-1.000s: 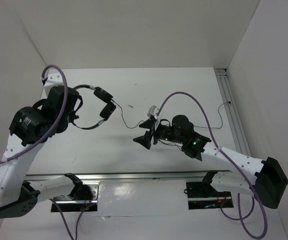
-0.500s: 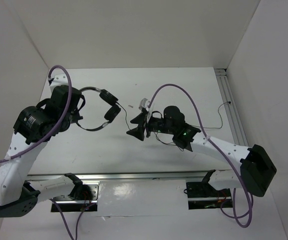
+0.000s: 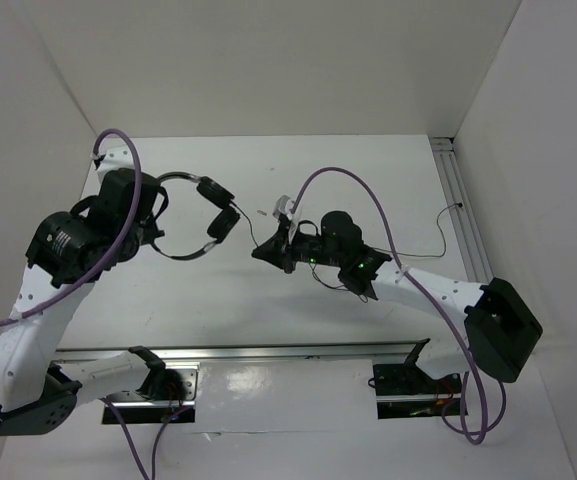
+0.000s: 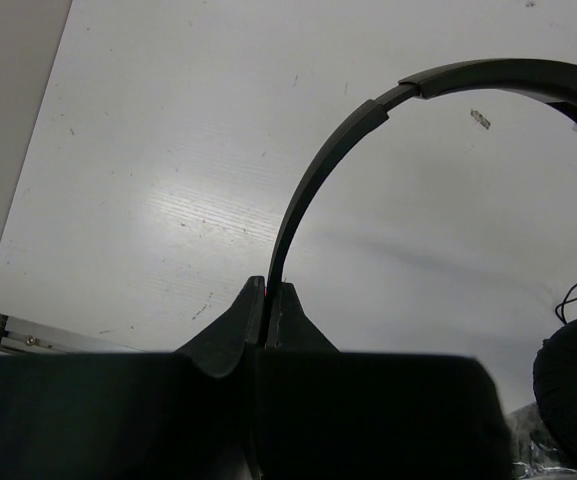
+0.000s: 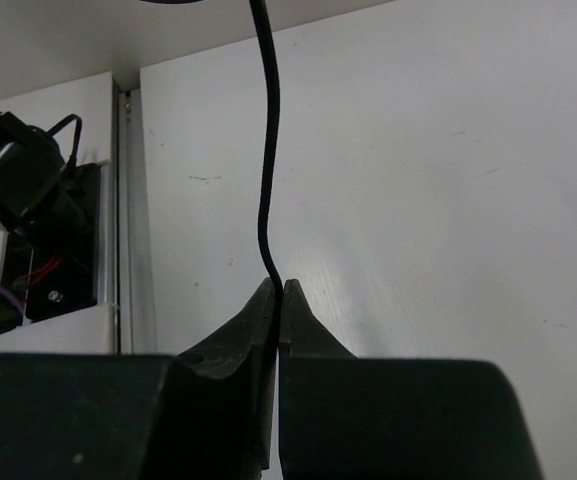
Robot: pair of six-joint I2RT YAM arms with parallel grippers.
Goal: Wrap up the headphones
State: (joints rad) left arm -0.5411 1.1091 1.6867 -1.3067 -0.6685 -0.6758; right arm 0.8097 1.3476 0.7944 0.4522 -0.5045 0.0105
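The black headphones [image 3: 211,205] hang above the white table at the left, the two round ear cups close together. My left gripper [image 4: 267,288] is shut on the thin headband [image 4: 313,170], which arcs up and to the right; one ear cup [image 4: 576,390] shows at the lower right of the left wrist view. The thin black cord [image 5: 265,150] runs from the cups toward my right gripper [image 3: 261,252]. In the right wrist view my right gripper [image 5: 279,287] is shut on that cord, which rises straight up out of the jaws.
Thick purple robot cables [image 3: 363,190] loop over both arms. A metal rail [image 3: 463,215] runs along the table's right side, with white walls on three sides. A small pale scrap [image 3: 262,212] lies on the table between the grippers. More thin black cord [image 3: 438,240] trails to the right.
My right arm has moved left toward the headphones and its jaws have closed on the cord. The left gripper shifted slightly, carrying the headphones a little to the right.
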